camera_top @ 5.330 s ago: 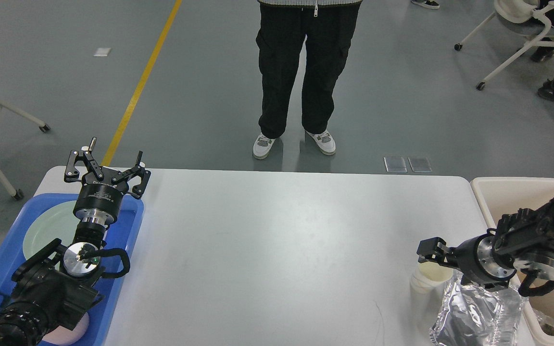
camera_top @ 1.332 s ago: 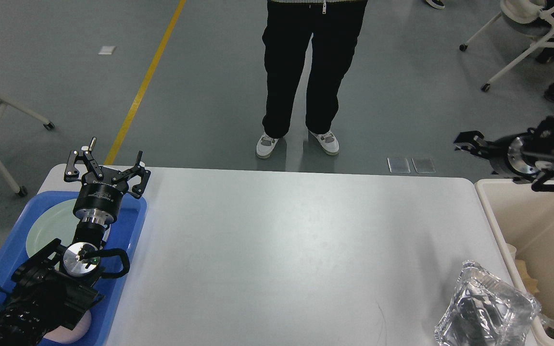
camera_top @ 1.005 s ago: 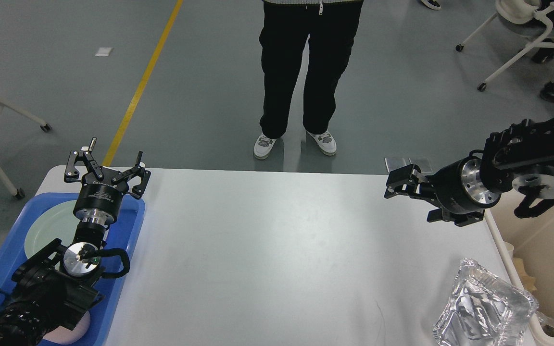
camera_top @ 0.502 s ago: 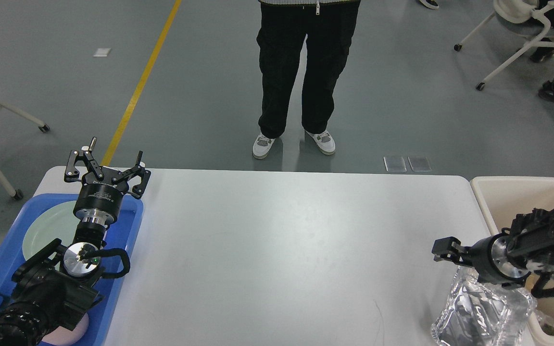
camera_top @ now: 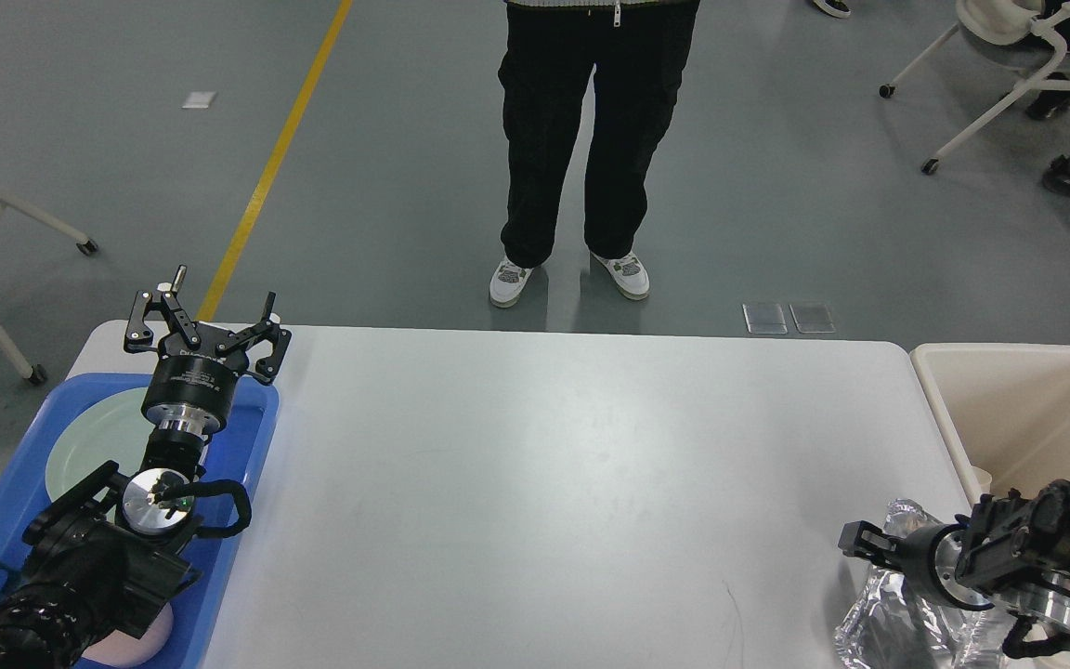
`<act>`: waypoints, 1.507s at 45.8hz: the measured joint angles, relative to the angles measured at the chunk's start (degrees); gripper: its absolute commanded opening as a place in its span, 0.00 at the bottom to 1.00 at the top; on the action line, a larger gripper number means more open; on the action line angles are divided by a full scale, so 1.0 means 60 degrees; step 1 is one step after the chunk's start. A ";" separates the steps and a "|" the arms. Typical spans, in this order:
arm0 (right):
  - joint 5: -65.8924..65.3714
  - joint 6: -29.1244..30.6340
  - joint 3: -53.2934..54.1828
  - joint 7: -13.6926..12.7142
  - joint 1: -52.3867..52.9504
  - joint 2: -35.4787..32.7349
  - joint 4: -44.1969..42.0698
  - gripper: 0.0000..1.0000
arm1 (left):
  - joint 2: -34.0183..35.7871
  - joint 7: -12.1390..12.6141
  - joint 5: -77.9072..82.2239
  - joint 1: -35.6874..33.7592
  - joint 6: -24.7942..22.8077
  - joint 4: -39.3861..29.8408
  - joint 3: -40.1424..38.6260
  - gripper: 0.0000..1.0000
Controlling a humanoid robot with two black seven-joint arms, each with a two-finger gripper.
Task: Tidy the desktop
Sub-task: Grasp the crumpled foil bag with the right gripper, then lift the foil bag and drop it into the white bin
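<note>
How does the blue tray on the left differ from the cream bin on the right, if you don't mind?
The blue tray is shallow and lies on the desktop; the cream bin is deep and stands beside it. The tray holds a pale plate. Both are rectangular with rounded corners.

Bright, even overhead light is washing the scene. Soft glare is spreading across the desktop [camera_top: 544, 483]. Shadows are lying faint and short. Focus is holding sharp throughout.
</note>
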 measured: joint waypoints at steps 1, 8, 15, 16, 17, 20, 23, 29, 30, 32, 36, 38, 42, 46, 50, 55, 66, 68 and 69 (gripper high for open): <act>-0.0001 -0.0010 0.0001 0.0021 -0.0001 -0.0004 0.0008 0.00 | 0.0000 0.0000 0.0000 0.0000 0.0000 0.0000 0.0000 0.97; 0.0017 -0.0163 0.0072 0.0068 -0.0003 0.0009 0.0037 0.00 | 0.0000 0.0000 0.0000 0.0000 0.0000 0.0000 0.0000 0.97; 0.0032 -0.0458 0.0094 0.0072 0.0039 -0.0002 0.0063 0.00 | 0.0001 0.0000 0.0000 0.0000 0.0000 0.0000 0.0000 0.97; 0.0032 -0.0474 0.0094 0.0072 0.0064 -0.0017 0.0074 0.00 | 0.0002 0.0000 0.0000 0.0000 0.0000 0.0000 0.0000 0.97; 0.0032 -0.0482 0.0094 0.0072 0.0084 -0.0030 0.0083 0.00 | 0.0004 0.0000 0.0000 0.0000 0.0000 0.0000 0.0000 0.97; 0.0034 -0.0495 0.0095 0.0066 0.0143 -0.0069 0.0108 0.00 | 0.0005 0.0000 0.0000 0.0000 0.0000 0.0000 0.0000 0.97; 0.0034 -0.0499 0.0094 0.0062 0.0202 -0.0109 0.0137 0.00 | 0.0005 0.0000 0.0000 0.0000 0.0000 0.0000 0.0000 0.97; 0.0035 -0.0500 0.0082 0.0058 0.0480 -0.0253 0.0397 0.00 | 0.0005 0.0000 0.0000 0.0000 0.0000 0.0000 0.0000 0.97; 0.0035 -0.0500 0.0081 0.0058 0.0594 -0.0294 0.0498 0.00 | 0.0004 0.0000 0.0000 0.0000 0.0000 0.0000 0.0000 0.97; 0.0035 -0.0499 0.0080 0.0058 0.0979 -0.0425 0.0827 0.00 | 0.0002 0.0000 0.0000 0.0000 0.0000 0.0000 0.0000 0.97; 0.0035 -0.0466 0.0047 0.0059 0.2211 -0.0760 0.1810 0.00 | 0.0000 0.0000 0.0000 0.0000 0.0000 0.0000 0.0000 0.97; 0.0035 -0.0437 0.0005 0.0059 0.3075 -0.0946 0.2468 0.00 | -0.0001 0.0000 0.0000 0.0000 0.0000 0.0000 0.0000 0.97; 0.0035 -0.0312 -0.0111 0.0033 0.4965 -0.1231 0.3750 0.00 | 0.0001 0.0000 -0.0001 0.0000 0.0000 0.0000 0.0000 0.97; 0.0059 0.0118 -0.0333 -0.0013 0.6916 -0.1242 0.4709 0.00 | 0.0001 0.0000 -0.0001 -0.0001 0.0000 0.0000 0.0000 0.97; 0.0080 0.0953 -0.0465 -0.0038 0.8701 -0.0905 0.5198 0.00 | 0.0002 0.0000 0.0000 0.0000 0.0000 0.0000 0.0000 0.97; 0.0087 0.1525 -0.0486 -0.0045 0.9686 -0.0446 0.5295 0.00 | 0.0007 0.0000 0.0000 -0.0001 0.0000 0.0001 0.0000 0.97; 0.0078 0.1651 -0.0629 -0.0055 0.9297 -0.0270 0.5031 0.00 | 0.0000 0.0000 0.0000 -0.0001 0.0000 0.0000 0.0000 0.97; 0.0076 0.1619 -0.0732 -0.0055 0.8879 -0.0318 0.4706 0.00 | 0.0000 0.0000 -0.0001 -0.0001 -0.0001 0.0000 0.0000 0.97; 0.0074 0.1605 -0.0805 -0.0053 0.8548 -0.0361 0.4401 0.00 | -0.0001 0.0000 -0.0001 -0.0001 -0.0001 0.0000 0.0000 0.97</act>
